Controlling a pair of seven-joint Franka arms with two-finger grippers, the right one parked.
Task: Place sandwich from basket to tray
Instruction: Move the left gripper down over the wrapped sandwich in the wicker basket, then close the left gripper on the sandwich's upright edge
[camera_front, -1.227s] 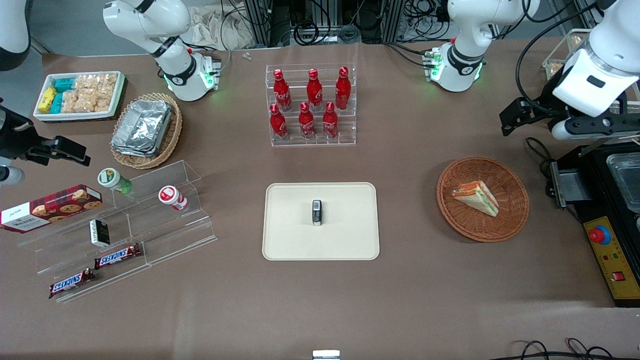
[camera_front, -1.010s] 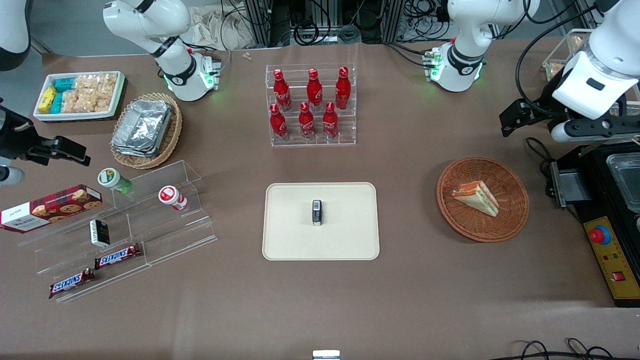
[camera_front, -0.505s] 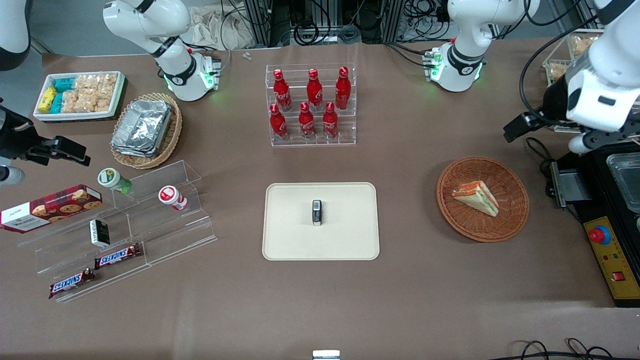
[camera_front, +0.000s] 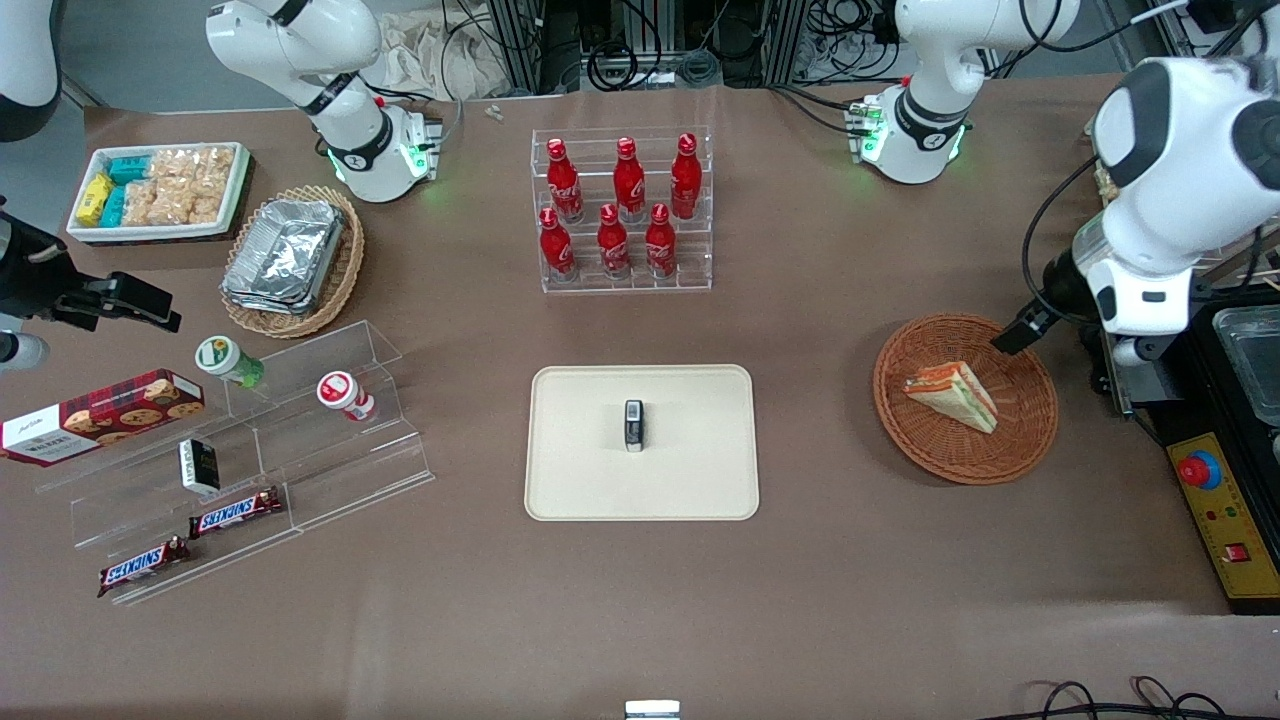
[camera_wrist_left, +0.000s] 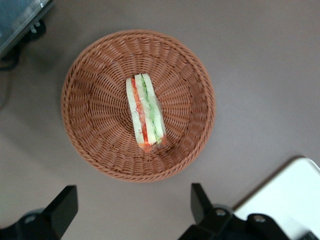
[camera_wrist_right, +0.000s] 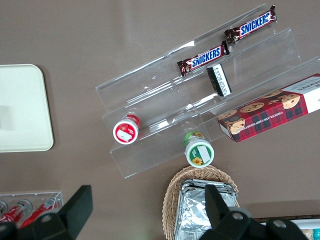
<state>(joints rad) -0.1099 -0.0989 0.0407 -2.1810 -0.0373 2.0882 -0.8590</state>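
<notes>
Above the basket (camera_front: 965, 398) now, the gripper (camera_wrist_left: 131, 207) hangs seemingly spread over the sandwich (camera_wrist_left: 145, 112).

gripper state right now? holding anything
Gripper: open, holding nothing, hovering above the basket; the sandwich lies in it, untouched.

Brown-covered table (camera_front: 820, 600), cables (camera_front: 620, 50) above

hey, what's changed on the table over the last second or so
The left arm swung in from the working arm's end of the table, bringing its gripper above the basket, fingers open and holding nothing. The sandwich lies untouched in the basket, and the tray with the small dark item on it has not moved.
</notes>
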